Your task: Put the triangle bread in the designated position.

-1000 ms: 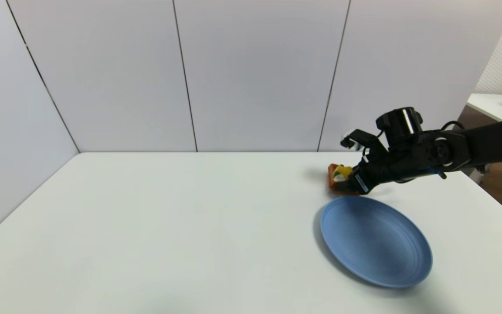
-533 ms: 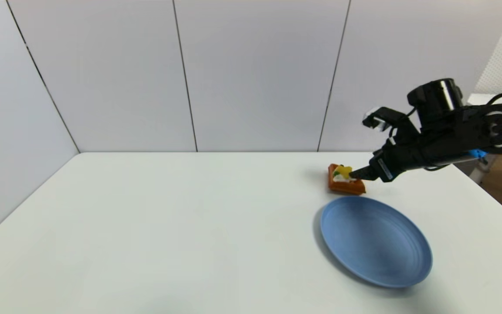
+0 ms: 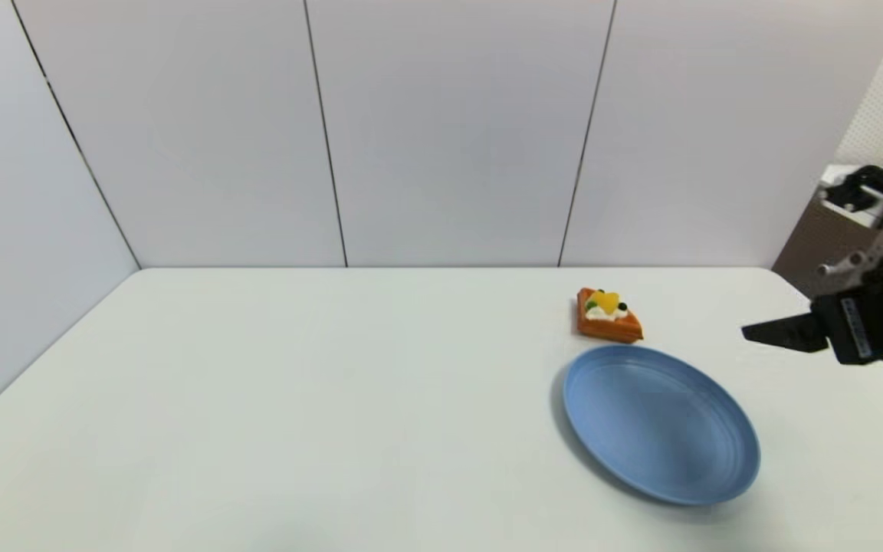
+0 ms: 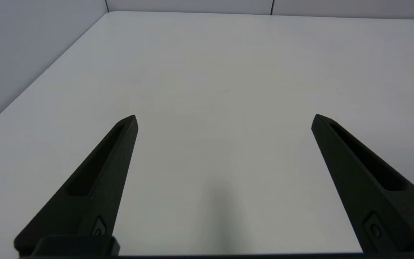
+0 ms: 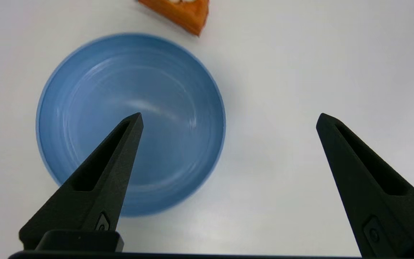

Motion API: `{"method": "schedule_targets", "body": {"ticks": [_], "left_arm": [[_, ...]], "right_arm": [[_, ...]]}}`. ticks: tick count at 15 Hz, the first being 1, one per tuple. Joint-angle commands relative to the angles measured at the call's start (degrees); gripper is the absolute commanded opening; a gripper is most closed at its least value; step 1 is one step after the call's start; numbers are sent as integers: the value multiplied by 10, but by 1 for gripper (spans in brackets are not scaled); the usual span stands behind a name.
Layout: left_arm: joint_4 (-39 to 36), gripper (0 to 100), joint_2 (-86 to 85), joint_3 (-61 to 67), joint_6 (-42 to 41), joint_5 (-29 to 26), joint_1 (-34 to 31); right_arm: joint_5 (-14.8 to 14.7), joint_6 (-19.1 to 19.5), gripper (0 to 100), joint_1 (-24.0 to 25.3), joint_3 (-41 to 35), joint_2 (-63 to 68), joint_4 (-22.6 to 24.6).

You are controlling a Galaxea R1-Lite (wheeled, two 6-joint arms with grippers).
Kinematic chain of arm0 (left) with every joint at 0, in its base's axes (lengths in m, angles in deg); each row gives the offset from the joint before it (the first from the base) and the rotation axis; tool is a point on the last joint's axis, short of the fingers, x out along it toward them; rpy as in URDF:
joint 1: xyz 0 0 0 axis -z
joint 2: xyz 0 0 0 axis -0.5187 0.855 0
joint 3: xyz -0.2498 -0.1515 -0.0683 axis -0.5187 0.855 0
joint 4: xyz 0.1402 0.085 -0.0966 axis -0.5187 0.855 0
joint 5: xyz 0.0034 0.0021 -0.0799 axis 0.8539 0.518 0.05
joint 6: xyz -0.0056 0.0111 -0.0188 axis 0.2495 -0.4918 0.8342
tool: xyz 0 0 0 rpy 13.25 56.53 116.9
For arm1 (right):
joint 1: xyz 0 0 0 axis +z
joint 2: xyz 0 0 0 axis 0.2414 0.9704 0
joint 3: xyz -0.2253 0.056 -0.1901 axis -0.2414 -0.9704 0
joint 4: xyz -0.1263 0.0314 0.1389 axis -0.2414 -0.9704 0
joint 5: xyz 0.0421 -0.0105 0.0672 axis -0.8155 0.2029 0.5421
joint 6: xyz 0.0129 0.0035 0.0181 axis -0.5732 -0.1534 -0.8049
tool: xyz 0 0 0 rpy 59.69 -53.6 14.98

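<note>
Triangle bread (image 3: 608,315) was the smallest thing in the scene, so it comes last below, after the bigger ones.

The white table (image 3: 296,399) filled most of the head view, with pale wall panels (image 3: 449,130) standing behind its far edge. On the right part of the table lay a blue plate (image 3: 660,423), with nothing on it. In the right wrist view the same plate (image 5: 84,90) was seen below the arm's own fingers.

The right gripper (image 3: 771,335) hovered over the right edge of the table, well apart from the bread and to the right of the plate. Its two black fingers (image 5: 99,187) were spread wide, and nothing was between them. The left gripper (image 4: 225,120) was over a bare part of the table, also with its fingers spread wide and holding nothing; it did not show in the head view.

The bread lay flat on the bare tabletop just behind the far rim of the plate, very near it, with the cream and fruit on top. No gripper touched it. In the right wrist view only its orange corner (image 5: 185,12) showed.
</note>
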Motion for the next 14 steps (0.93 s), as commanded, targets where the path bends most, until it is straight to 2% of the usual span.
{"method": "schedule_targets", "body": {"ticks": [1,3,5,6,9,10,11,12,14], "left_arm": [[-2,100,0,0,0,0,0],[-2,100,0,0,0,0,0],[-2,100,0,0,0,0,0],[0,100,0,0,0,0,0],[0,100,0,0,0,0,0],[0,100,0,0,0,0,0],[0,100,0,0,0,0,0],[-2,100,0,0,0,0,0],[-2,100,0,0,0,0,0]], "right_arm": [[-40,-60,100,-59,-243,-316,49],[-39,-59,100,-62,-369,-448,152],[-33,-54,100,-62,-471,-553,216],[-33,-53,100,-63,-523,-607,224],[-24,-39,100,-66,-591,-718,224],[19,-42,100,-67,-594,-766,216],[46,-35,100,-67,-619,-771,229],[47,-39,100,-67,-625,-771,263],[48,-41,100,-67,-626,-771,264]]}}
